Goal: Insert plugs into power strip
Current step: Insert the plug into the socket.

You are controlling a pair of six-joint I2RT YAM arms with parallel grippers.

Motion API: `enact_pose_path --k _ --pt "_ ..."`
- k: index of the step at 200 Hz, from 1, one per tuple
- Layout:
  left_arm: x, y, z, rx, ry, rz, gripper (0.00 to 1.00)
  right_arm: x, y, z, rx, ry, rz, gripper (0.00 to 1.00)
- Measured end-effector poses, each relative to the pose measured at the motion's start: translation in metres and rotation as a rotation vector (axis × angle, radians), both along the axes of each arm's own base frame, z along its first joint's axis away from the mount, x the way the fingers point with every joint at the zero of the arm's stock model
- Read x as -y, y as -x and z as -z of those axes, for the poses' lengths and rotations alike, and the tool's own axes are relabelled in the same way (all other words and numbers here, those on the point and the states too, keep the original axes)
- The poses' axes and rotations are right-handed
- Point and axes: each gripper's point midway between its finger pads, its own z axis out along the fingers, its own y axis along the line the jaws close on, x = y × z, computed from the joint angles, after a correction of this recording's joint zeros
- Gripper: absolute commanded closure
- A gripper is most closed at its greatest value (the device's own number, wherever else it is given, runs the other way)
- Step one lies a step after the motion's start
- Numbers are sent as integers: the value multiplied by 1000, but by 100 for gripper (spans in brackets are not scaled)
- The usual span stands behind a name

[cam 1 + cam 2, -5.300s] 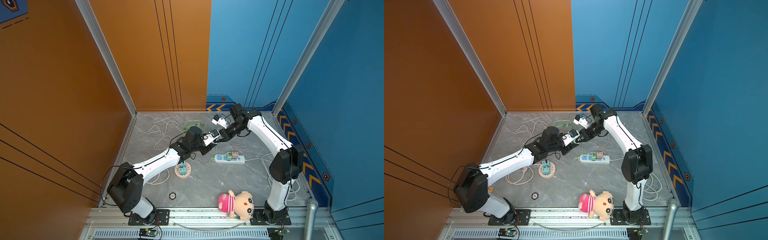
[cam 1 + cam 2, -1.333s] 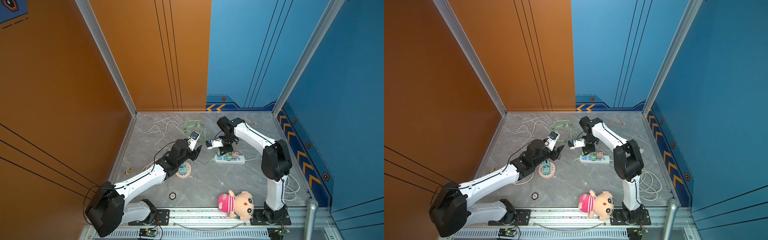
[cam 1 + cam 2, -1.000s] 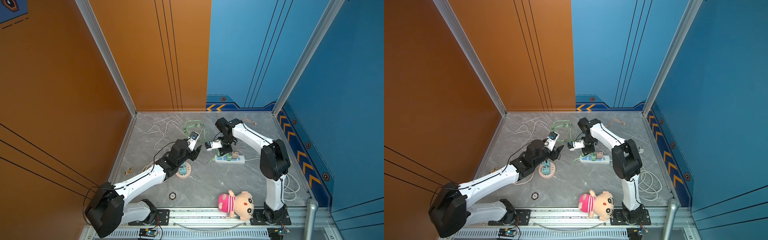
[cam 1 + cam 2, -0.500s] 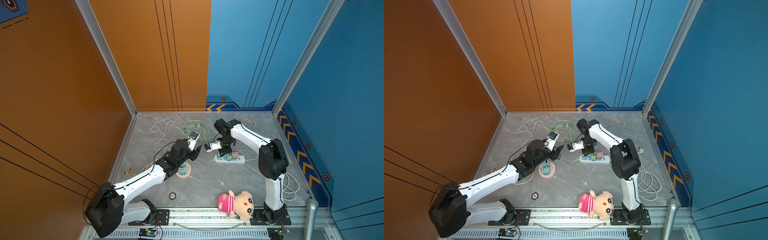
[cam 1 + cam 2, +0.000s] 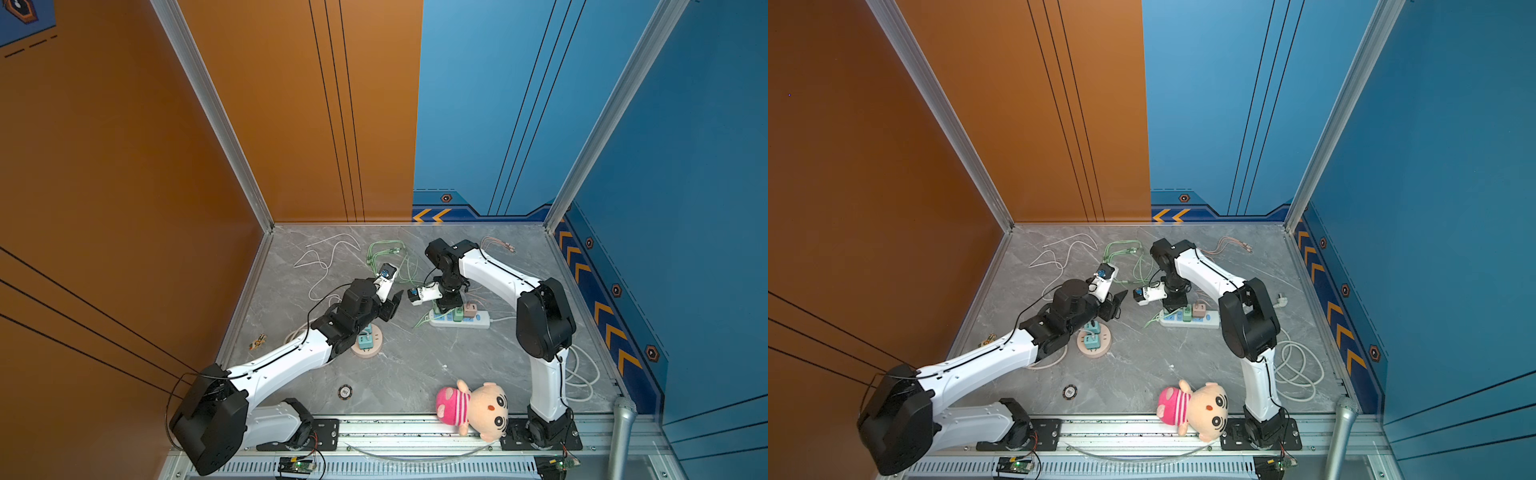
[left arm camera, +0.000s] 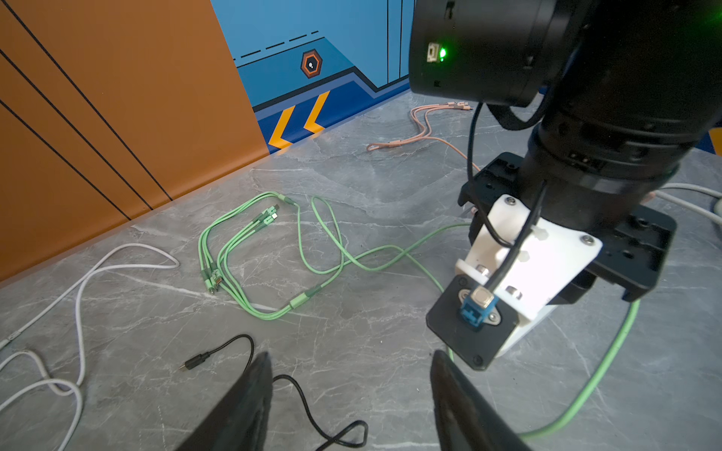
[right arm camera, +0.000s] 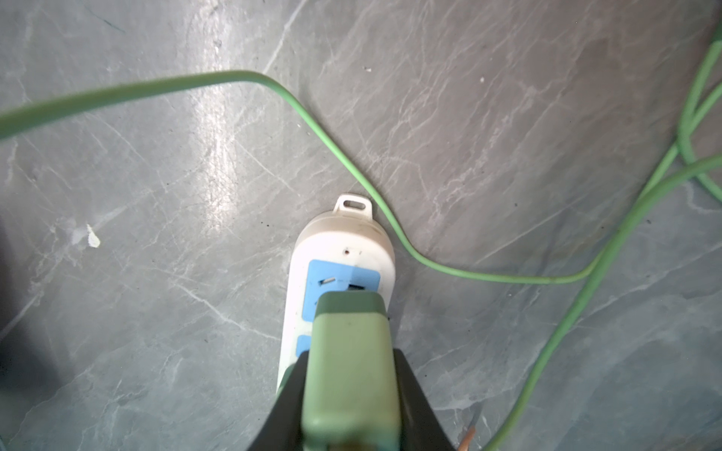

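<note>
My right gripper (image 7: 351,357) is shut on a mint green plug (image 7: 351,371), held over the end socket of the white power strip (image 7: 344,250); its prongs are hidden. In both top views the right gripper (image 5: 445,307) points down at the strip's left end (image 5: 1210,320). A second green plug (image 5: 457,313) and a pink plug (image 5: 471,309) stand in the strip. Two teal plugs (image 5: 365,337) sit in a round beige socket base (image 5: 365,353). My left gripper (image 5: 392,305) (image 6: 351,375) hangs open and empty left of the strip.
Green cable (image 6: 273,250), white cable (image 6: 78,281), pink cable (image 6: 422,132) and a thin black cable (image 6: 304,390) lie loose on the grey floor. A plush doll (image 5: 473,409), a microphone (image 5: 621,436) and a coiled white cord (image 5: 582,374) sit along the front right.
Earlier both arms met high at the back; the right gripper since came down to the strip with the green plug. Over the last second it edged slightly left; the left arm held still.
</note>
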Motion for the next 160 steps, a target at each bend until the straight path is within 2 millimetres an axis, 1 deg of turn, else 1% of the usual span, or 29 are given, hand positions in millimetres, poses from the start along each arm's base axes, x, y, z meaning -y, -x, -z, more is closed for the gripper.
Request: enact_pose_path --k 44,126,160 --pt "1 -1 7 -17 -6 -2 36 -1 1 0 -6 -9 9 100" --pt "5 -6 38 -99 -26 -18 36 0 0 0 -30 -43 40 100" --pt "6 -7 41 -109 -23 -21 36 0 0 1 -40 -58 54 100"
